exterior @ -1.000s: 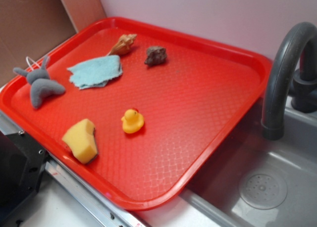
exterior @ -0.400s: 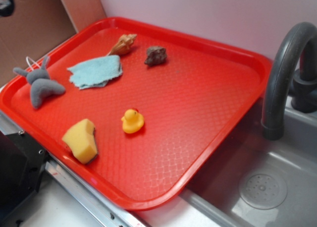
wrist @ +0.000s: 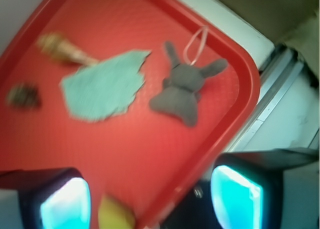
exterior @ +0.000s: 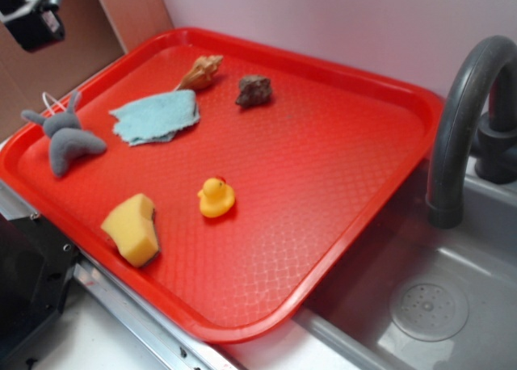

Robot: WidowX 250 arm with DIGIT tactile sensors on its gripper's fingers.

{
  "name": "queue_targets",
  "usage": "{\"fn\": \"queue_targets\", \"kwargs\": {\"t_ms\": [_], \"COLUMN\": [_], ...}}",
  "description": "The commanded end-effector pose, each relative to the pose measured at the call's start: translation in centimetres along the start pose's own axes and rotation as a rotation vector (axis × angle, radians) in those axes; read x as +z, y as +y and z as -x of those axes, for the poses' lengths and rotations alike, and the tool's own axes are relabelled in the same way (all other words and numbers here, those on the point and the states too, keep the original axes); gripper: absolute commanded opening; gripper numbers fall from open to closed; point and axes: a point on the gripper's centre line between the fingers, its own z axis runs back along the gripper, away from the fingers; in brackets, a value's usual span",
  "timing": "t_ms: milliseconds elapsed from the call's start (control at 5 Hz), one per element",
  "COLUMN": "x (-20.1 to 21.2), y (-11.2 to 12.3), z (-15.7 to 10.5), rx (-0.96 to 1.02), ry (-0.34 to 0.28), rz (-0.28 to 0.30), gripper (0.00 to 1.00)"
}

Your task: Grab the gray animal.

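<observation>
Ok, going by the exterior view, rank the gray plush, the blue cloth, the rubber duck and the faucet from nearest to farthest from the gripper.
1. Gray plush animal, at the tray's left edge, below the gripper.
2. Blue cloth, just right of the plush.
3. Yellow rubber duck, mid-tray toward the front.
4. Dark faucet, far right, over the sink.

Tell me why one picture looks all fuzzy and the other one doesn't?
The wrist view is smeared: the gray animal, the blue cloth and the shell have soft edges, and the fingertips at the bottom are glowing blurs. The exterior view is sharper, with the duck and sponge crisp and casting small soft shadows on the red tray.
</observation>
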Motion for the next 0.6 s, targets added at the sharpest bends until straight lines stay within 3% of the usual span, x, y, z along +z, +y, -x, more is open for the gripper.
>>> {"fn": "queue_targets", "kwargs": {"t_ms": [0, 400], "x": [-3.8, -8.4], "y": [1.8, 3.0], "z": [-3.0, -4.0], "rx": [0.203, 0.22], "ry": [-0.108, -0.188], "rz": [-0.055, -0.186], "gripper": [1.0, 1.0]}}
